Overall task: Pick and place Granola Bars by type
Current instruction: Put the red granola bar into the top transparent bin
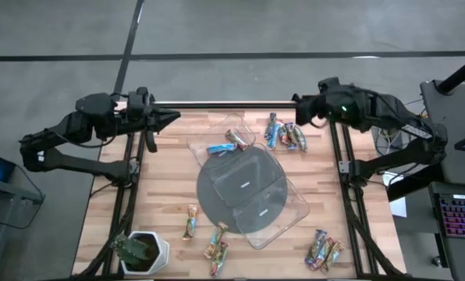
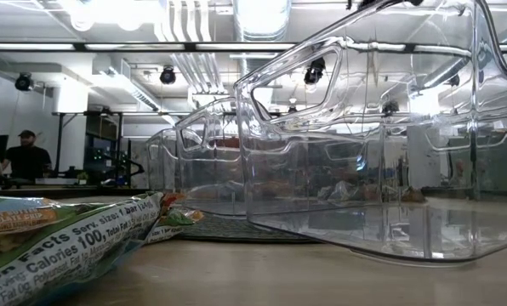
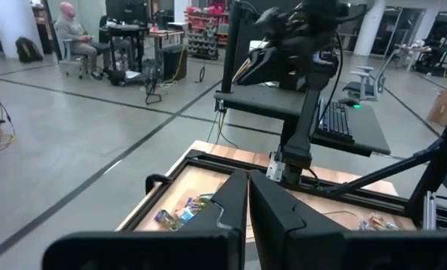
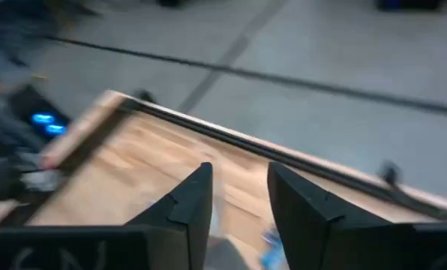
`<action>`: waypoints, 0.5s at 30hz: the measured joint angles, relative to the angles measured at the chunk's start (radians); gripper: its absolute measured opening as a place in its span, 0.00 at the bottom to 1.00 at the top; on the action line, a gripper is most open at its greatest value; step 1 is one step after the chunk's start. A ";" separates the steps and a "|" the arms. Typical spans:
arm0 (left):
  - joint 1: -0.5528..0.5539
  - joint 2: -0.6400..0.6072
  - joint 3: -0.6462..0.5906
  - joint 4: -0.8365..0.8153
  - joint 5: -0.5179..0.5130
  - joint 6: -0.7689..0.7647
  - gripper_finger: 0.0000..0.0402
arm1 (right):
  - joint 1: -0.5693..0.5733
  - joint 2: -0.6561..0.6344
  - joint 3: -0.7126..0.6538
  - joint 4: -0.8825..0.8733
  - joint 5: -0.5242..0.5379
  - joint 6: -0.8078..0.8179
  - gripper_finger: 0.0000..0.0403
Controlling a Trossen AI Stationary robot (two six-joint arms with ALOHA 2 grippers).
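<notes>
Wrapped granola bars lie scattered on the wooden table: a cluster (image 1: 284, 134) at the far right, a blue one (image 1: 219, 148) and another (image 1: 236, 139) in a clear tray (image 1: 217, 134), loose ones (image 1: 191, 222) (image 1: 217, 242) near the front, and a pile (image 1: 324, 250) at the near right. My left gripper (image 1: 174, 119) (image 3: 248, 191) hangs shut and empty over the table's far left edge. My right gripper (image 1: 295, 117) (image 4: 238, 184) hovers open above the far right edge, near the far cluster, with nothing between its fingers.
A grey disc (image 1: 213, 204) in the table's middle carries two more clear trays (image 1: 248, 181) (image 1: 283, 217). A potted plant (image 1: 139, 251) stands at the near left corner. In the low view a bar (image 2: 58, 238) fills the near left, with trays (image 2: 364, 144) behind it. A person (image 3: 70, 30) sits far off.
</notes>
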 joint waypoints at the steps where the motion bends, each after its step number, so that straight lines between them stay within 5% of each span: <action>1: 0.000 0.000 0.000 0.000 -0.002 -0.004 0.00 | -0.028 0.017 0.017 -0.037 -0.017 0.019 0.32; 15: 0.000 0.013 0.000 0.000 -0.013 -0.026 0.00 | -0.236 0.277 0.076 -0.200 -0.211 0.019 0.52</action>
